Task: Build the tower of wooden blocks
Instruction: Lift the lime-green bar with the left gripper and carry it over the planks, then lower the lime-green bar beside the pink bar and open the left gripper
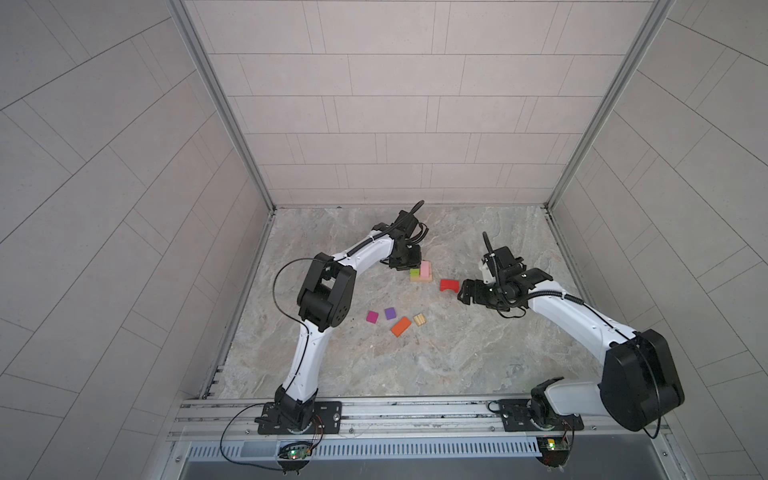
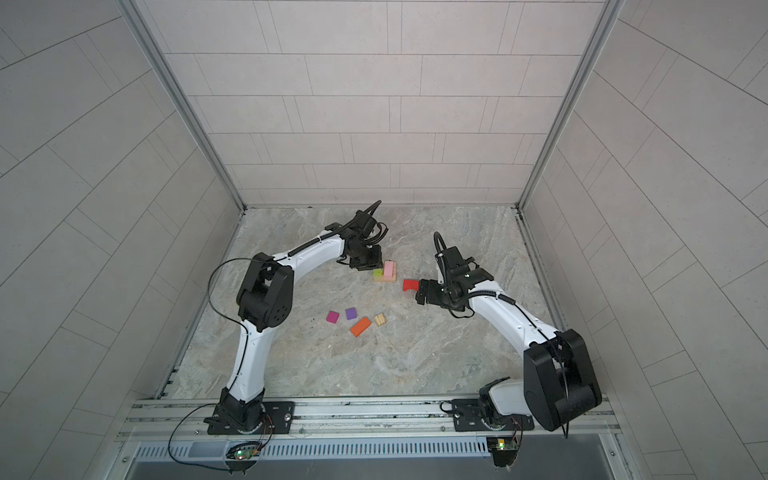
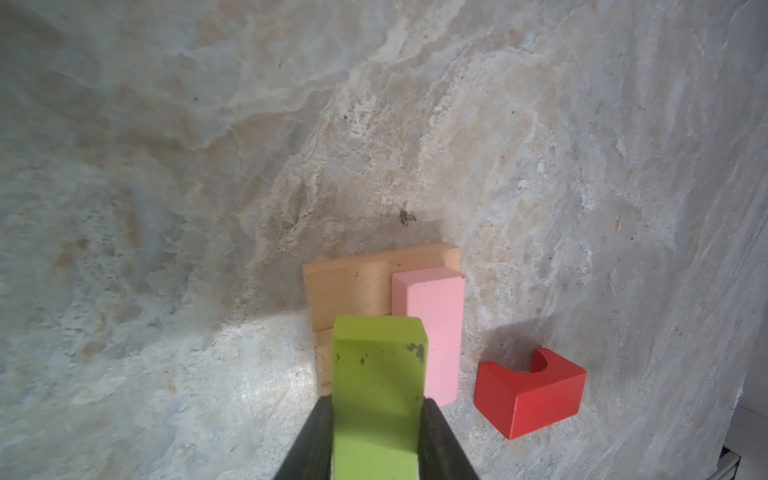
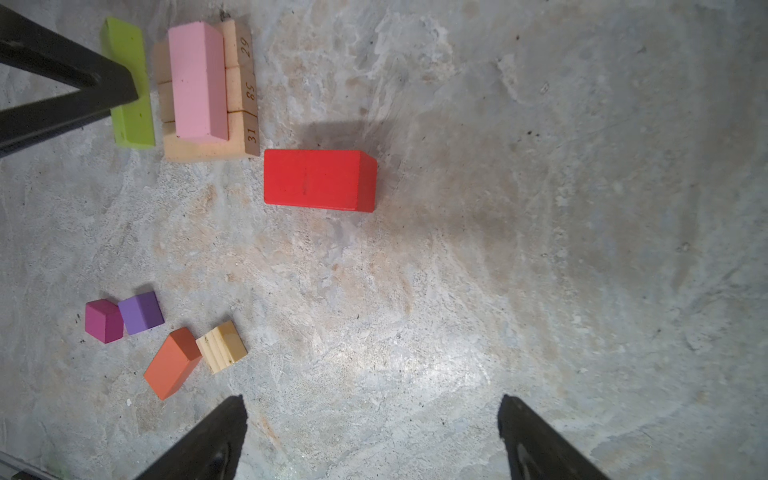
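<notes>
Left wrist view: left gripper (image 3: pixel 378 405) clamps 1 green block (image 3: pixel 376 365) above the tower (image 3: pixel 349 286), likely to seat it beside 1 pink block (image 3: pixel 432 324) on 3 tan bars (image 4: pixel 199 151). Right gripper (image 4: pixel 374 405), jaws apart and empty, faces 1 red arch (image 4: pixel 316 176). Loose on the table: 1 magenta cube (image 4: pixel 104 321), 1 purple cube (image 4: pixel 140 312), 1 orange block (image 4: pixel 171 363), 1 ridged tan piece (image 4: pixel 221 347).

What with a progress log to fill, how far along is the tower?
Done: tan bars laid as a base, pink block on them. In hand: left gripper shut on the green block, beside the pink one. Remaining: red arch, orange block, ridged tan piece, magenta cube and purple cube lie loose; right gripper open.
</notes>
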Robot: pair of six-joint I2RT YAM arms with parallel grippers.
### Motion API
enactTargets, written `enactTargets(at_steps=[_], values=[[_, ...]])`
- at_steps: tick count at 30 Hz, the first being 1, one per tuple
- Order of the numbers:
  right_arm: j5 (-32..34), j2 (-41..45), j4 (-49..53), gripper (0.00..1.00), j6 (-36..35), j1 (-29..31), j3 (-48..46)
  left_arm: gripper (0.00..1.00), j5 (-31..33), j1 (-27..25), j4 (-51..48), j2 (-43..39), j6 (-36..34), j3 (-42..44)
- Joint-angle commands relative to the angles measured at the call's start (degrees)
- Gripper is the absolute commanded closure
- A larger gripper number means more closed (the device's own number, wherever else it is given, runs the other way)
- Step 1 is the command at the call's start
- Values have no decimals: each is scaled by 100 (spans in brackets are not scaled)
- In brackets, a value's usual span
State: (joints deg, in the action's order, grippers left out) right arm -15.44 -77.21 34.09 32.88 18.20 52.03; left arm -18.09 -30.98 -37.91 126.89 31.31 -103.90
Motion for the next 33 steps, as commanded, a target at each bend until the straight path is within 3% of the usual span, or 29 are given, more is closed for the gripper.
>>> enactTargets(at_steps=[1, 24, 33], values=[[2, -39, 81, 5, -92, -27, 35, 69, -56, 31, 60, 120, 73, -142], [-41, -12, 98, 5, -142, -80, -35, 68, -77, 39, 135, 257, 117, -174], [-71, -18, 97, 6, -159, -97, -47, 63, -94, 33, 179, 292, 147, -165]])
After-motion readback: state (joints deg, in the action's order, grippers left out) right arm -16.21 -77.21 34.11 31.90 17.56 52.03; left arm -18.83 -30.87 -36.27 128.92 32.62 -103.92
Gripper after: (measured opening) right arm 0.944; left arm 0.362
